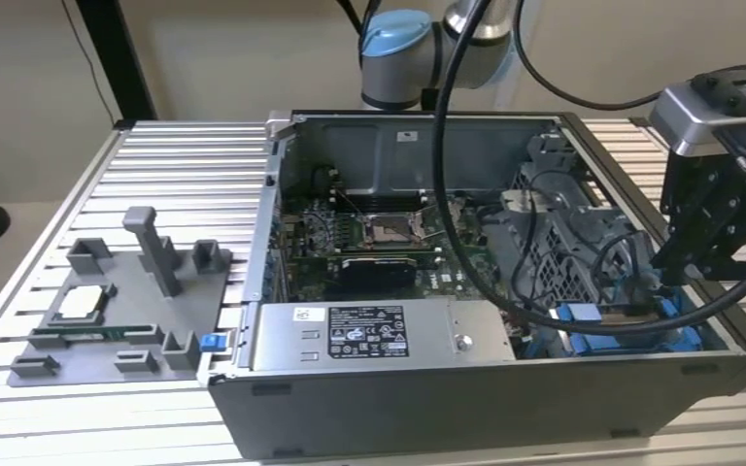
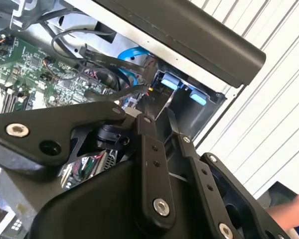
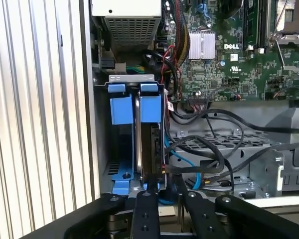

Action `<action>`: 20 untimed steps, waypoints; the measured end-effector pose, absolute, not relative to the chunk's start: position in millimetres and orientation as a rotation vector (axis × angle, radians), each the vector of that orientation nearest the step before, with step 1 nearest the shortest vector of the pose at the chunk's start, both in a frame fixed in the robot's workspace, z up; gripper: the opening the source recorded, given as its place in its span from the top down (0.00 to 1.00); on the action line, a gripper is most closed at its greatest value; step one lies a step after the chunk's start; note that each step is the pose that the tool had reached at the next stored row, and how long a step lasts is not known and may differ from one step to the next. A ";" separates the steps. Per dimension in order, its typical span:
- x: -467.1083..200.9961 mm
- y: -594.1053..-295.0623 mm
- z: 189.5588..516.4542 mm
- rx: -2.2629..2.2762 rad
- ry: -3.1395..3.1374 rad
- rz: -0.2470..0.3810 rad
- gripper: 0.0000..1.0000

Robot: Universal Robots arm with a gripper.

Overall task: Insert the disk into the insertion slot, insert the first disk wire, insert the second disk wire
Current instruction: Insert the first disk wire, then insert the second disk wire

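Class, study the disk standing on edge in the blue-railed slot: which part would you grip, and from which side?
I'd take the disk by its thin exposed edge, pinching its two flat faces, from the open side of the case. It stands edge-up in the slot, and black wires crowd one face.

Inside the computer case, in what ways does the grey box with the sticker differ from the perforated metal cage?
The grey box has a closed flat top with a white-black sticker; the perforated cage is full of holes and crossed by black cables. The box lies toward the exterior view's left, the cage toward its right. Both are grey metal, inside the computer case.
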State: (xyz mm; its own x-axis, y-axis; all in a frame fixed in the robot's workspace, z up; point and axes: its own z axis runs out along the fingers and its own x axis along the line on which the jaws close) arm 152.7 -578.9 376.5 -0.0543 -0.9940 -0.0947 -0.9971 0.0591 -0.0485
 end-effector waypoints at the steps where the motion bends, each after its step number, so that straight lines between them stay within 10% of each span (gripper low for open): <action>1: 152.7 -578.9 376.5 -2.087 2.209 0.046 1.00; 20: 179.0 -578.0 377.0 -2.109 2.237 0.099 1.00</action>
State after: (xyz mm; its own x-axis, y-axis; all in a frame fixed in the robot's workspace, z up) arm 179.0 -578.0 377.0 -0.0590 -0.9941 -0.0915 -0.9982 0.0591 0.0017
